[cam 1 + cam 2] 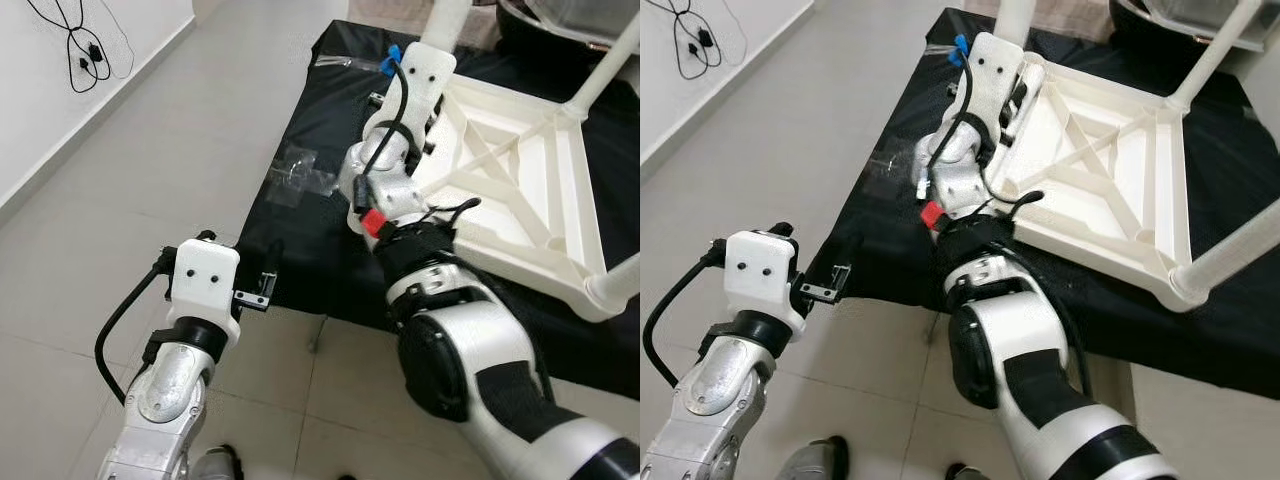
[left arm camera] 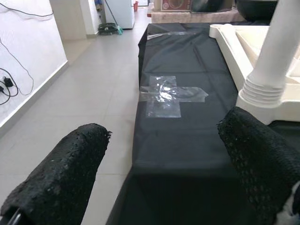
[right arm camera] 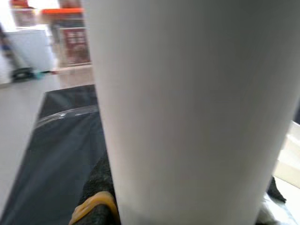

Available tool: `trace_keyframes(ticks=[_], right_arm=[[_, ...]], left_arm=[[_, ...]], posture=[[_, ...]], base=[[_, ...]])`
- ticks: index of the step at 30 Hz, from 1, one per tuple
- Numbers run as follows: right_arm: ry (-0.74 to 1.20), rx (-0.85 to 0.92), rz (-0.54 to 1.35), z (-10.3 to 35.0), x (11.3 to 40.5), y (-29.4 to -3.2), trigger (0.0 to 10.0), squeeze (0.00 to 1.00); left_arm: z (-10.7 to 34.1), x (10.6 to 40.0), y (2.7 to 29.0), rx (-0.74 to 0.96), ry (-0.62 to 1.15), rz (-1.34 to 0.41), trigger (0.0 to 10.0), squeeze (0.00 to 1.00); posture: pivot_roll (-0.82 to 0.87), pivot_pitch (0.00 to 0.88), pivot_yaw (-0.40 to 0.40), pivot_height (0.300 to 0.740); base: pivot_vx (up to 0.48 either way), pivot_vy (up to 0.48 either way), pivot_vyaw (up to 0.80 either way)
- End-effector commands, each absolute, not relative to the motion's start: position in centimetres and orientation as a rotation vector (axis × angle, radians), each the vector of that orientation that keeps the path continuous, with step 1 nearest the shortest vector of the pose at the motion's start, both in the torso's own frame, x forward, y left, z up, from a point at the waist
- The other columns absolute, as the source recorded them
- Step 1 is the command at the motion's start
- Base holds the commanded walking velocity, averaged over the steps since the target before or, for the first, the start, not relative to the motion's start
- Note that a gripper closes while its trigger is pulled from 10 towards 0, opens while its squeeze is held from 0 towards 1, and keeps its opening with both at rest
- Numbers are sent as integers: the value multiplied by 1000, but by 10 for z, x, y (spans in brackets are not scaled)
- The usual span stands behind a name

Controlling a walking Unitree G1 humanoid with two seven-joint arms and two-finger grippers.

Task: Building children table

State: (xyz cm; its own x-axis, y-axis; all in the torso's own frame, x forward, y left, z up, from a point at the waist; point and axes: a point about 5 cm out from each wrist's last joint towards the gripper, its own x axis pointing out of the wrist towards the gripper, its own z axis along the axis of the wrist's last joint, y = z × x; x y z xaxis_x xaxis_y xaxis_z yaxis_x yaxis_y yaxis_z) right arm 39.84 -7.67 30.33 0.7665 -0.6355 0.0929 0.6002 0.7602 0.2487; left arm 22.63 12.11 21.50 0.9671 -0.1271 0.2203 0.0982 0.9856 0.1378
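A white plastic children's table (image 1: 520, 190) lies upside down on a black cloth (image 1: 320, 250) spread over a larger table. Its legs stick up at the corners. My right arm reaches to the near left corner, where my right gripper (image 3: 187, 197) is shut around a white table leg (image 1: 445, 20). In the right wrist view that leg (image 3: 187, 93) stands very close, with black fingers (image 3: 96, 187) at its sides. My left gripper (image 1: 262, 285) hangs open over the cloth's near left edge, holding nothing; its fingertips (image 2: 61, 173) are wide apart.
Crossed strips of clear tape lie on the cloth, left of the table. Two more legs (image 1: 610, 60) (image 1: 615, 285) stand on the right. Grey tile floor (image 1: 150, 180) stretches left to a white wall with black cables (image 1: 85, 50).
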Motion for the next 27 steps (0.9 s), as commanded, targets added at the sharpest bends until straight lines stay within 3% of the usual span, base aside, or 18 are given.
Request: trace_keyframes(ticks=[1, 10, 12, 18, 19, 20, 21, 27], right_arm=[[132, 195, -845, 236, 397, -99, 10000, 0], [160, 250, -1031, 235, 393, -117, 10000, 0], [186, 275, -1118, 230, 392, -133, 10000, 0], [176, 261, -1101, 229, 393, -136, 10000, 0], [162, 253, -1077, 230, 394, -134, 10000, 400], [162, 253, -1077, 230, 394, -134, 10000, 400], [136, 248, -1039, 233, 395, -130, 10000, 1000], [44, 249, -947, 244, 397, -116, 10000, 1000]], left_arm=[[212, 227, 122, 134, -223, -119, 10000, 0], [213, 227, 121, 132, -225, -119, 10000, 0], [213, 228, 119, 131, -227, -125, 10000, 0], [212, 227, 117, 128, -224, -140, 10000, 0], [211, 227, 117, 127, -222, -143, 10000, 0], [211, 227, 117, 127, -222, -143, 10000, 0], [211, 226, 116, 125, -222, -145, 10000, 0], [210, 225, 114, 119, -220, -150, 10000, 0]], posture=[[122, 248, -92, 740], [130, 249, -95, 740], [134, 247, -95, 740], [126, 237, -93, 740], [126, 236, -93, 740], [126, 236, -93, 740], [125, 234, -92, 740], [128, 223, -87, 740]], base=[[0, 0, 0], [0, 0, 0], [0, 0, 0], [0, 0, 0], [0, 0, 0], [0, 0, 0], [0, 0, 0], [0, 0, 0]])
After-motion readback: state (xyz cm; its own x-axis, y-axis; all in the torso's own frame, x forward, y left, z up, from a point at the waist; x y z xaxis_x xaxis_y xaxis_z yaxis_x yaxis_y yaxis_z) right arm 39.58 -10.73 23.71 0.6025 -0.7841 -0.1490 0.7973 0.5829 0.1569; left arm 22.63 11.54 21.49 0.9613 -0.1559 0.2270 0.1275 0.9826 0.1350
